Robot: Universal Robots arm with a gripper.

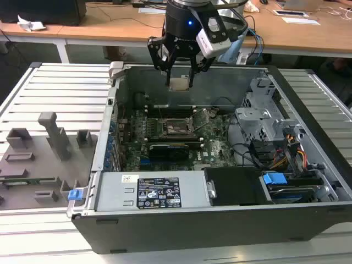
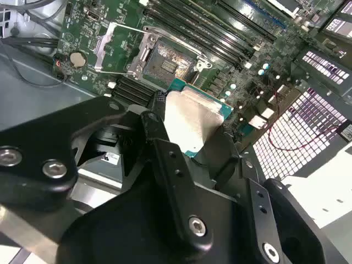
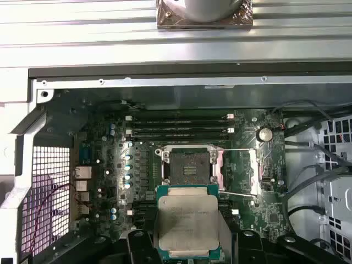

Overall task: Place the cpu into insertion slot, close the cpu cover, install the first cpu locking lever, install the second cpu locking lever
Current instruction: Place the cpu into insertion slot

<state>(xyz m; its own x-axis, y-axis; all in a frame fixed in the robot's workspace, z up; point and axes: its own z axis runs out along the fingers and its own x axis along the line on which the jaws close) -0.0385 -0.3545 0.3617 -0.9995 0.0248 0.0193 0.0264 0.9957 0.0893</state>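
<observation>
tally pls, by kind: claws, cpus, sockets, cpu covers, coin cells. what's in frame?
claw: 1
cpu, held in the claw: 1
insertion slot, empty: 1
cpu cover, swung open: 1
coin cell battery: 1
Total: 5

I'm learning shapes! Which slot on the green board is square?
The socket with the silver frame and dark middle. The other slots are long, thin and black. The gripper holds the chip in the air.
</observation>
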